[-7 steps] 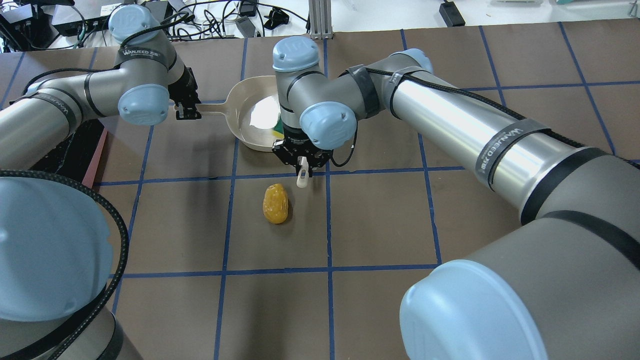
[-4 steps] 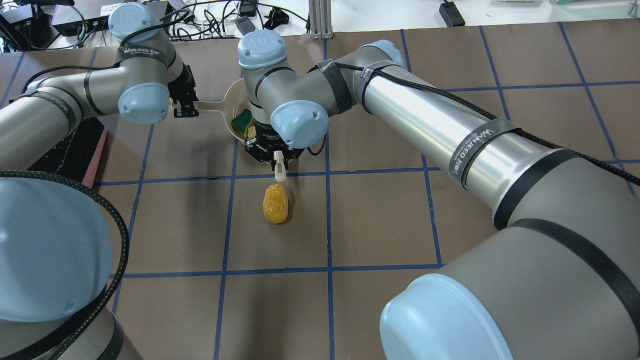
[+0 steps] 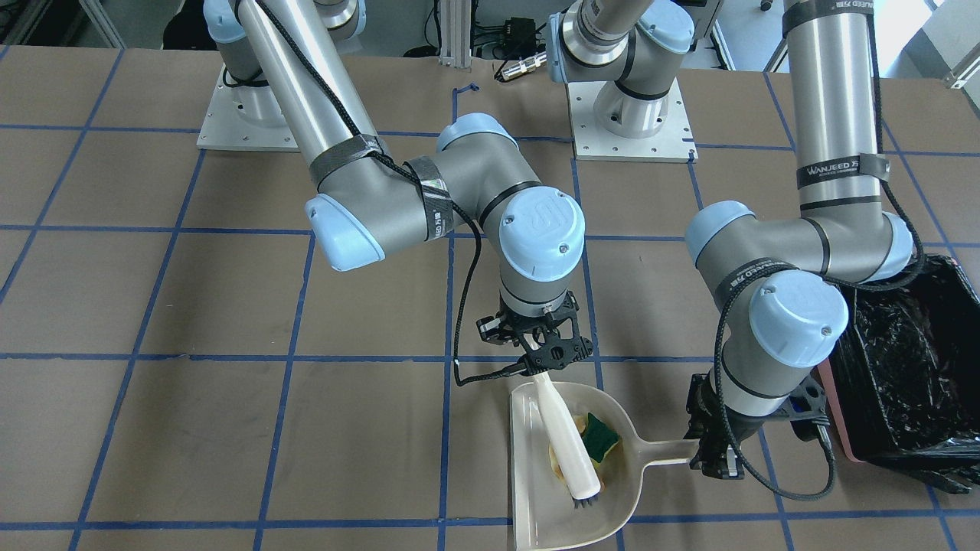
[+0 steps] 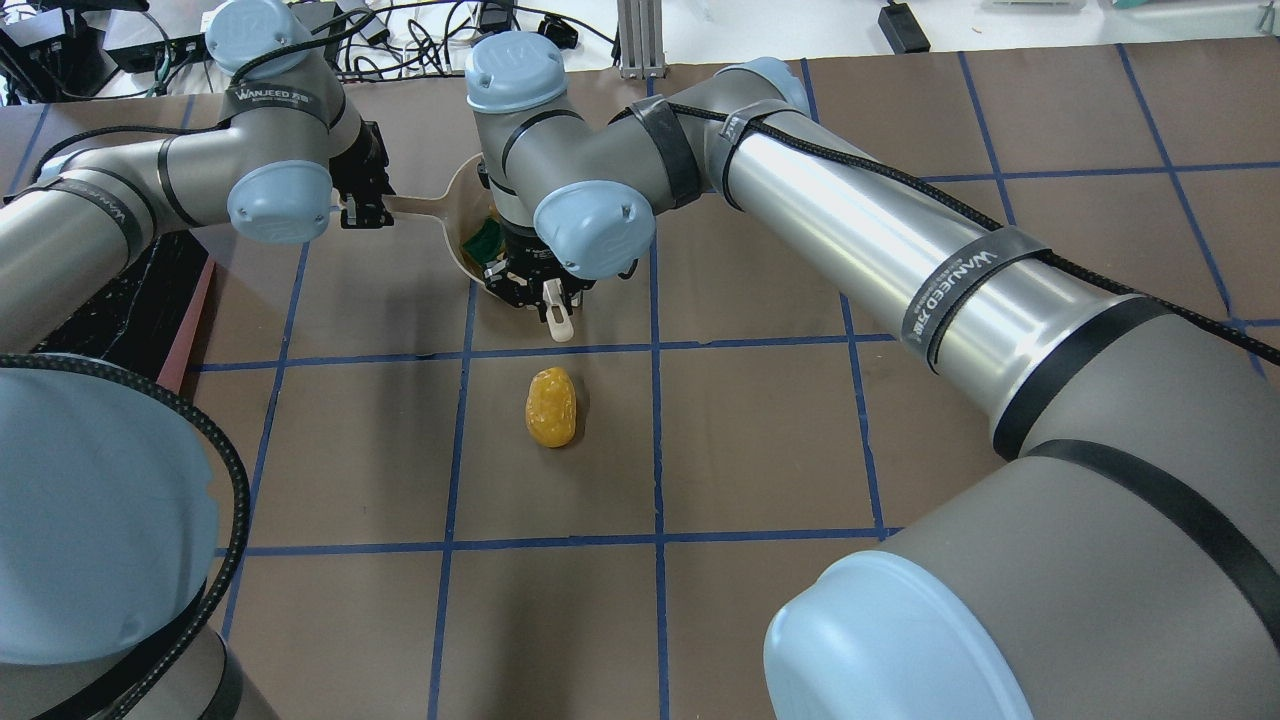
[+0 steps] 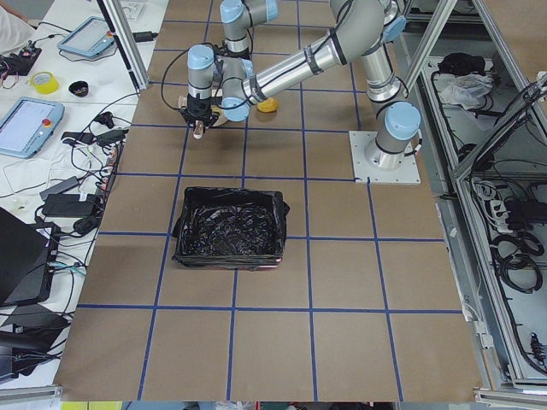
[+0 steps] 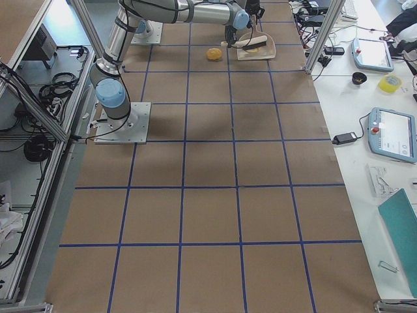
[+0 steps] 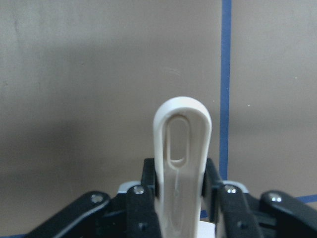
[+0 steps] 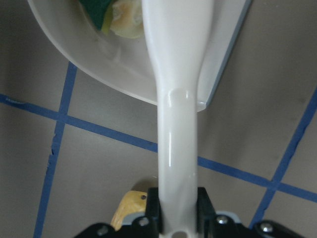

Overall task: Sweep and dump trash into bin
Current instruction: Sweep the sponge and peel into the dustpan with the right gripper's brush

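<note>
Right pincer point(image 3: 545, 358) grips brush point(image 3: 565, 444) over dustpan point(image 3: 530, 467); sponge point(image 3: 601, 438) inside.

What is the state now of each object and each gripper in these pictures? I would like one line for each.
dustpan, held by its handle, two pieces inside.
brush, held by its handle, bristles in the dustpan.
left gripper, fingers shut on the dustpan handle.
right gripper, fingers shut on the brush handle.
sponge, in the dustpan, green side up.
tan piece, in the dustpan, partly hidden by the brush.
golden lump, outside the dustpan, not swept.
bin, open, no trash seen inside.
</note>
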Controlling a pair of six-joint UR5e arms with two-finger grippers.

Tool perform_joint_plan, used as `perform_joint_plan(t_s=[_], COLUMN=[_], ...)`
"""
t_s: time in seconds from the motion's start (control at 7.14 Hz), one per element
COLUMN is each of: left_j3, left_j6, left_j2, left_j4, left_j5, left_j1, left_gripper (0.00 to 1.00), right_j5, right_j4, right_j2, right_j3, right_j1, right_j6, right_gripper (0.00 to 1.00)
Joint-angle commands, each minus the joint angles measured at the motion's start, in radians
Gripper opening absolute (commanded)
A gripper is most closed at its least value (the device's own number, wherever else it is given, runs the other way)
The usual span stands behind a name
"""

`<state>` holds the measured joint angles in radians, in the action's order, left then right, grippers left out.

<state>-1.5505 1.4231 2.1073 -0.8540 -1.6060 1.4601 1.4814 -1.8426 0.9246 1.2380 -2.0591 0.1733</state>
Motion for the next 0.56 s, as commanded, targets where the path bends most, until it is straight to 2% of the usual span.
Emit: perform_joint_plan(t_s=[0.0, 0.14, 0.28, 0.42], left_j3=[-0.002, -0.008, -0.014, -0.022], left_j6=[-0.053, -0.053, -0.056, -0.119], left_j2=[-0.012, -0.018, -0.023, -0.030], left_j4=[-0.007, -0.011, -0.011, -0.013], left_j5=[0.002, 0.000, 0.000, 0.011], left_j1=[-0.006, -0.010, -0.020, -0.042], left_gripper=[0.00, 0.00, 0.00, 0.00], right_j5=[0.040, 0.039, 0.043, 0.049], right_j4=[0.066, 0.145, 0.274, 0.363], right_j2=[0.077, 0.138, 0.195, 0.209], right_j3=[0.001, 0.011, 0.020, 0.040], right_j1=[0.055, 0.113, 0.163, 0.184], right_j6=[0.000, 0.012, 0.014, 0.058], right_gripper=[0.00, 0.00, 0.00, 0.00])
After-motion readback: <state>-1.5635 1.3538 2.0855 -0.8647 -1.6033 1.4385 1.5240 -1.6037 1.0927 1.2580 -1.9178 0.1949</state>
